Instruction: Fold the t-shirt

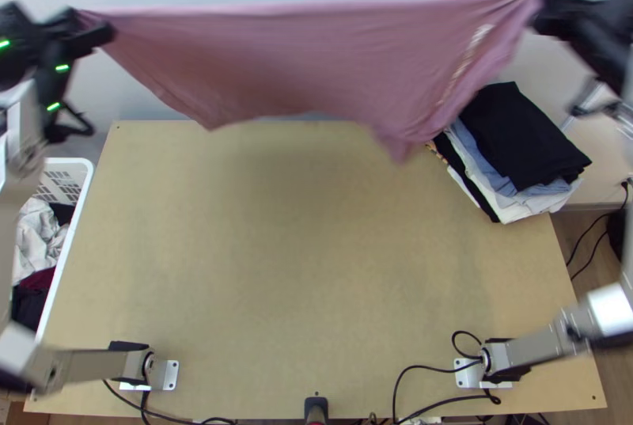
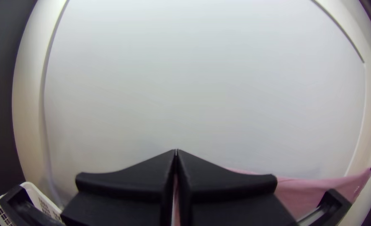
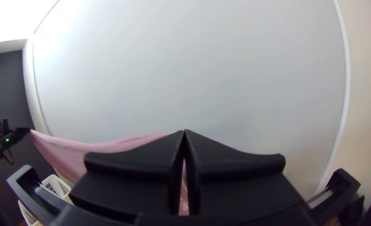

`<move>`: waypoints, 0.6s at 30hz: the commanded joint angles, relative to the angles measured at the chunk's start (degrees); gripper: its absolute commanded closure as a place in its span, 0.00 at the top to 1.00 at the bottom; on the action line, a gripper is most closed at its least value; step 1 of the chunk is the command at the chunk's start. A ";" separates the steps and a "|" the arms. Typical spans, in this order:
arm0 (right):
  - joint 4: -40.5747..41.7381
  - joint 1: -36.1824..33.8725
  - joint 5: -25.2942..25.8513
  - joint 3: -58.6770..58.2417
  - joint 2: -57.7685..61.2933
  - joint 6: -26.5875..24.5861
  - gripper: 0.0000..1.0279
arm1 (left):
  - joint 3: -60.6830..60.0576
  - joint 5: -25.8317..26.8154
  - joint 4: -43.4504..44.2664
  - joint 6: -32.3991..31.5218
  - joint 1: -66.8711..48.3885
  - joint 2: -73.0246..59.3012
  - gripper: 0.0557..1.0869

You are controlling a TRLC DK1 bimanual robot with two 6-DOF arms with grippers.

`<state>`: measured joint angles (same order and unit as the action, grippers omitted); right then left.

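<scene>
1. We see the t-shirt (image 1: 316,61) stretched in the air between the two arms, at the far side of the table (image 1: 308,282).
2. Our left gripper (image 1: 93,29) is closed on the t-shirt's upper left corner.
3. Our right gripper (image 1: 546,12) is closed on its upper right corner, level with or slightly higher than the left in the top view.
4. We see the upper edge drawn nearly straight from one side to the other, while the cloth below hangs loose, with one drooping point left of the middle and a lower one toward the right.
5. Pale print (image 1: 467,61) runs down the right part of the cloth.
6. At the table's far right corner we have a stack of folded clothes (image 1: 522,136), black on top, with blue and white layers under it. We cannot tell whether the hanging cloth touches it.
7. Left of the table we see a white basket (image 1: 77,187) holding pale, dark and deep red clothes.
</scene>
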<state>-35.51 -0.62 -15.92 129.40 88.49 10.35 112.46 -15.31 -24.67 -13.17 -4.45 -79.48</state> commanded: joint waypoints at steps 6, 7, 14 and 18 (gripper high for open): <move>-0.53 -0.78 -2.09 -19.01 -26.52 -3.23 0.03 | -12.36 -1.30 4.71 1.83 -0.12 22.62 0.04; -1.06 -0.78 -2.45 -22.27 -30.04 -3.67 0.03 | -13.94 -1.21 4.71 2.01 -0.12 25.17 0.04; -9.32 -0.08 -2.89 -34.31 -45.51 -4.11 0.03 | -25.54 -0.33 3.13 3.94 0.67 41.60 0.04; -9.84 0.54 -2.89 -35.27 -45.95 -2.97 0.03 | -31.61 -0.25 0.94 3.15 1.02 45.91 0.04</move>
<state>-45.78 -0.38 -19.18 94.85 42.65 7.01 84.79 -15.22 -23.29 -10.41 -4.14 -35.53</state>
